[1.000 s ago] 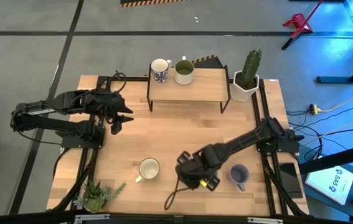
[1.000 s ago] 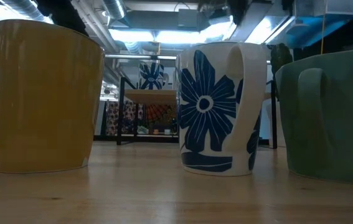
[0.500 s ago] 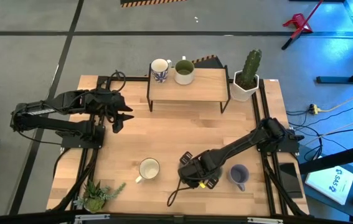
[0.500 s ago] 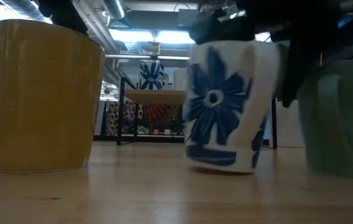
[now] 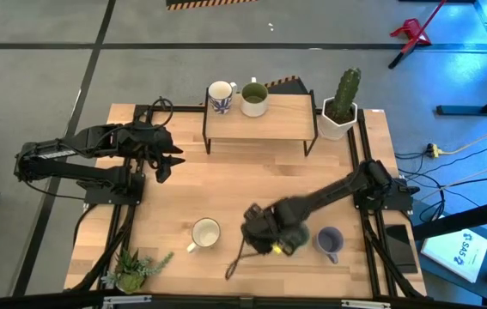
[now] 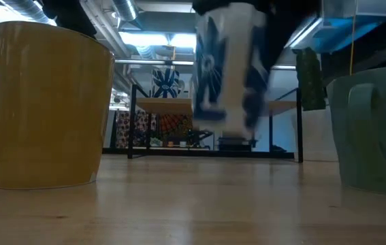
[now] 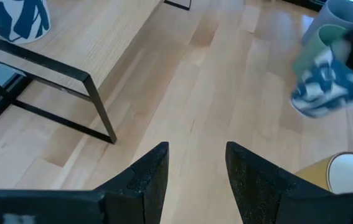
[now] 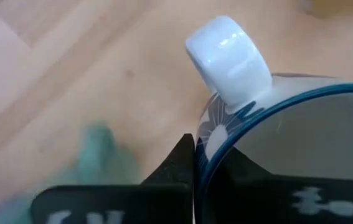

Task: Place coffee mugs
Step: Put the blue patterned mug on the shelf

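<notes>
The right gripper (image 5: 270, 233) has its fingers (image 8: 179, 163) clamped on the rim of a blue-patterned mug (image 6: 228, 75), one finger outside the wall just beside the white handle (image 8: 229, 56). In the low view that mug hangs clear of the counter (image 6: 193, 204), above the wooden surface and between the yellow mug (image 6: 46, 105) and the teal mug (image 6: 376, 133). From above, the right gripper sits near the front middle of the counter, with the yellow mug (image 5: 205, 233) just to its left and the lavender mug (image 5: 329, 242) just to its right. The left gripper (image 5: 164, 160) hovers over the left part of the counter, well apart from the others, its fingers (image 7: 148, 180) spread with nothing between them. On the shelf (image 5: 260, 120) at the back stand a second blue-patterned mug (image 5: 221, 96) and an olive mug (image 5: 254, 99), side by side. A cactus pot (image 5: 339, 110) stands just right of the shelf.
</notes>
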Tool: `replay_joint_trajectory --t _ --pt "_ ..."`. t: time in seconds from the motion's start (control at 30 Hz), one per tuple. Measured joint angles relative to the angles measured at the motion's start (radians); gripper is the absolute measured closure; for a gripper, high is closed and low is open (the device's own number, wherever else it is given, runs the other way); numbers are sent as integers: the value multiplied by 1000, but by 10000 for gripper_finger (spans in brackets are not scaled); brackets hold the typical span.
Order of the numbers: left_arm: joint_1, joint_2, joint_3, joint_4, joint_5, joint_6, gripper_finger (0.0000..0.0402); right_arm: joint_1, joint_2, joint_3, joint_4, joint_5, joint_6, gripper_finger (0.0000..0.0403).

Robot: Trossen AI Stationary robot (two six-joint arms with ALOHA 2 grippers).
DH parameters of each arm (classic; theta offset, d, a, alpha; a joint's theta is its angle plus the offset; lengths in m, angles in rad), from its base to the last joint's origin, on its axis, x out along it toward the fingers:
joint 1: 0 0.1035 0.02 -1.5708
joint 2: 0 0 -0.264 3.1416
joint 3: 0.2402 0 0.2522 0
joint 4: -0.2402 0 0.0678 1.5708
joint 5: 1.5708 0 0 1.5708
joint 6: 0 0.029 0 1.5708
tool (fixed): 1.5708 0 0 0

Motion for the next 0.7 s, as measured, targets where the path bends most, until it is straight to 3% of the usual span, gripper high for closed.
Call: replay_joint_trajectory --t 0.3,0.57,0.7 --pt "0 0 0 0 0 -1 248 -325 -2 301 -415 84 -135 398" --pt "0 0 0 0 0 2 248 -662 -41 442 -414 150 -109 400" --pt "0 0 0 0 0 3 248 -785 -44 448 -427 128 -99 400"
